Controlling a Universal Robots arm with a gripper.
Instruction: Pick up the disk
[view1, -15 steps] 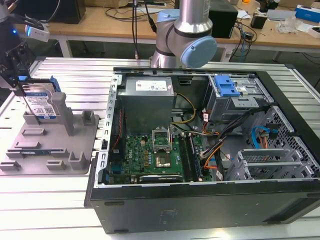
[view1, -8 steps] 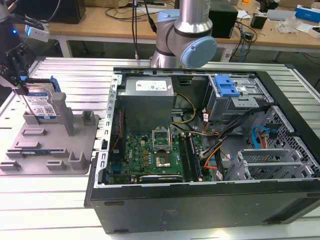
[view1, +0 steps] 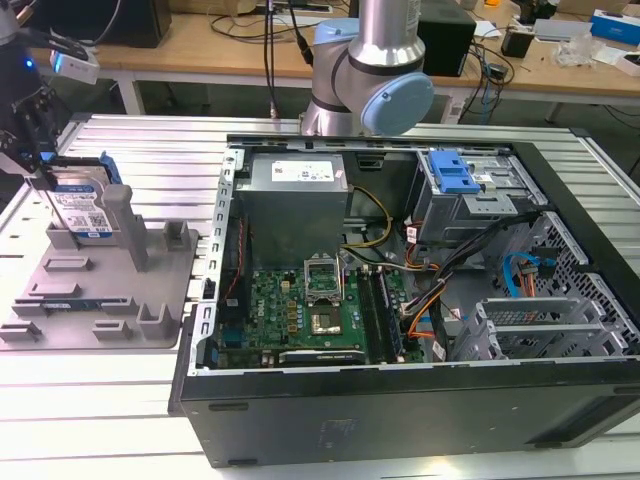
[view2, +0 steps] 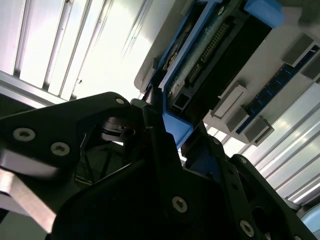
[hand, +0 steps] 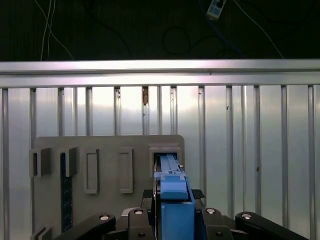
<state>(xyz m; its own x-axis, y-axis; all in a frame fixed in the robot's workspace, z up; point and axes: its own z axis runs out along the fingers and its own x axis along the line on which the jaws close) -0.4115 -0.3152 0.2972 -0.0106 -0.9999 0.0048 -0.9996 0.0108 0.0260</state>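
Observation:
The disk (view1: 82, 212) is a silver drive with a white-and-blue label and blue rails. It stands on edge in a slot of the grey holder tray (view1: 110, 300) at the exterior view's left. My gripper (view1: 40, 165) comes down on it from above, with its black fingers (view2: 155, 135) pressed against the disk's (view2: 215, 45) two sides. In the first wrist view the blue rail of the disk (hand: 172, 185) runs between the jaws of the gripper (hand: 172, 196), over the tray (hand: 105, 150). I cannot tell whether the disk is raised from its slot.
An open computer case (view1: 400, 300) lies to the exterior view's right of the tray, with its motherboard, cables and a blue-latched drive cage (view1: 455, 175) exposed. The arm's base (view1: 370, 70) stands behind the case. Everything rests on a ribbed metal table (hand: 250, 150).

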